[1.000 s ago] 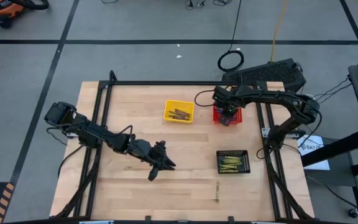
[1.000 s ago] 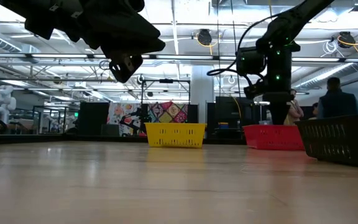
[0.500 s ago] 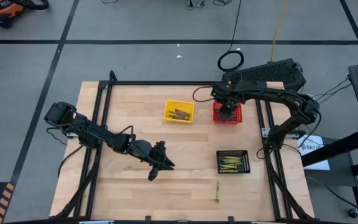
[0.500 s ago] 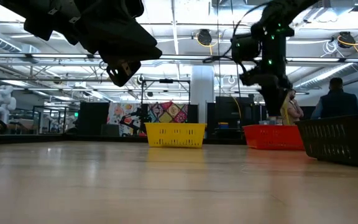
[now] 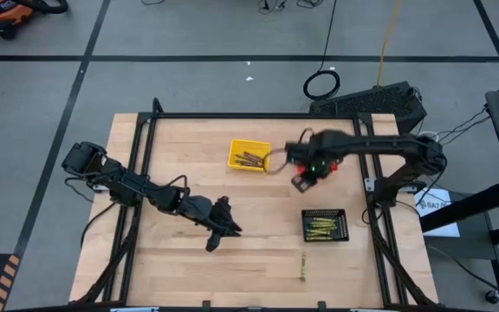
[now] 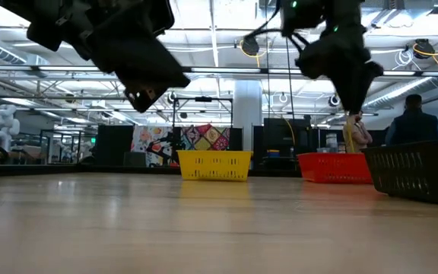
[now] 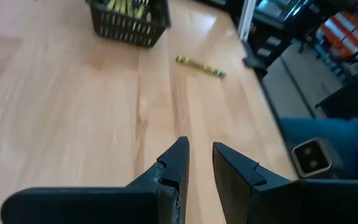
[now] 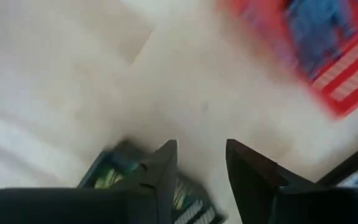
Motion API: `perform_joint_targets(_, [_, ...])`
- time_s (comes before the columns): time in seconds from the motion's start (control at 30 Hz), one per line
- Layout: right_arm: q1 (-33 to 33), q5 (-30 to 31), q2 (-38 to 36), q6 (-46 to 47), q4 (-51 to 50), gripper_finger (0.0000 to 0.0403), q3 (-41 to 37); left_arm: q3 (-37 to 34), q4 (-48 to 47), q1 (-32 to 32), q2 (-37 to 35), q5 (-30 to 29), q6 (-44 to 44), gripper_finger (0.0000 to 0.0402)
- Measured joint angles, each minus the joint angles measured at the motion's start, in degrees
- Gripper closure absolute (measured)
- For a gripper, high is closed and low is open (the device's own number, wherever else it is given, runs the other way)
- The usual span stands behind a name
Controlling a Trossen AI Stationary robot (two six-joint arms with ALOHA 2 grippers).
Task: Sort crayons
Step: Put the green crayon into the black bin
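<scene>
One yellow-olive crayon (image 5: 302, 266) lies flat on the table near the front edge; it also shows in the left wrist view (image 7: 199, 66). My left gripper (image 5: 223, 230) hangs open and empty above the table's middle left, its fingers a little apart (image 7: 201, 155). My right gripper (image 5: 301, 180) is open and empty (image 8: 201, 152), in the air between the red basket (image 6: 333, 167) and the black basket (image 5: 325, 225). Blurred blue crayons lie in the red basket (image 8: 328, 56). Yellow-olive crayons lie in the black basket. Brown crayons lie in the yellow basket (image 5: 249, 156).
The three baskets stand on the wooden table: yellow at the far middle, red at the far right, black at the right. A black frame (image 5: 232, 115) runs round the table's edges. People stand in the room beyond the table (image 6: 413, 118).
My right gripper has risen from over the red basket and swung toward the table's near side, away from that basket. Its arm has swept across with it. My left gripper has stayed almost still.
</scene>
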Motion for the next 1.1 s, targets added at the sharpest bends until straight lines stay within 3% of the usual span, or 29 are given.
perform_joint_targets(0.33, [20.9, -4.7, 0.0, 17.7, 1.1, 0.0279, 0.0, 0.0, -4.1, 0.0, 0.0, -0.5, 1.8, 0.0327])
perform_joint_targets(0.63, [30.4, -6.9, 0.0, 35.9, 10.4, 0.0279, 0.0, 0.0, -4.3, -0.2, 0.0, -0.5, 1.8, 0.0327])
perform_joint_targets(0.7, [32.7, -6.1, 0.0, 40.8, 14.3, 0.0279, 0.0, 0.0, -4.4, -0.2, 0.0, -0.5, 1.8, 0.0327])
perform_joint_targets(0.9, [40.6, 3.9, 0.0, 54.3, 26.4, 0.0279, 0.0, 0.0, -4.6, -0.2, 0.0, -0.5, 2.3, 0.0327])
perform_joint_targets(1.1, [43.9, 5.2, 0.0, 50.0, 34.5, 0.0279, 0.0, 0.0, -4.6, -0.2, 0.0, -0.4, 4.4, 0.0327])
